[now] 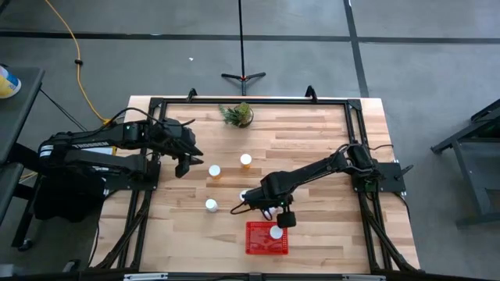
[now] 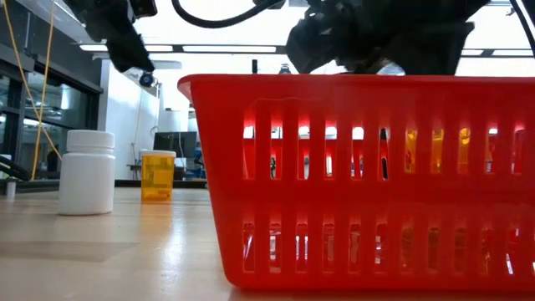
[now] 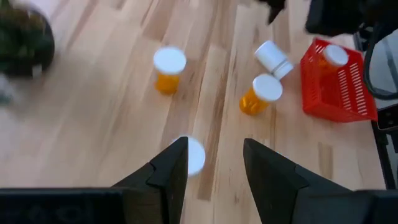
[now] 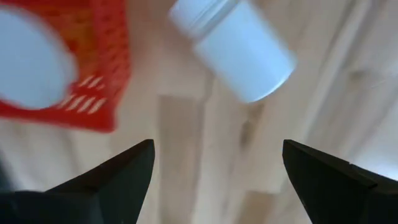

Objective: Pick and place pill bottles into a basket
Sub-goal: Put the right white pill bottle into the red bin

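Lying on its side just beside the basket, a white bottle looked light, rigid and slick; grip its body crosswise. Right gripper hovered wide open, empty. 1 bottle sat inside; left gripper waited open.

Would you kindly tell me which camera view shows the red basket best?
The high view: it shows the whole basket from above, one bottle inside. The low view shows one slotted wall, the left wrist view a slanted glimpse, the right wrist view a blurred corner.

Both grippers open — left gripper raised, right gripper low.
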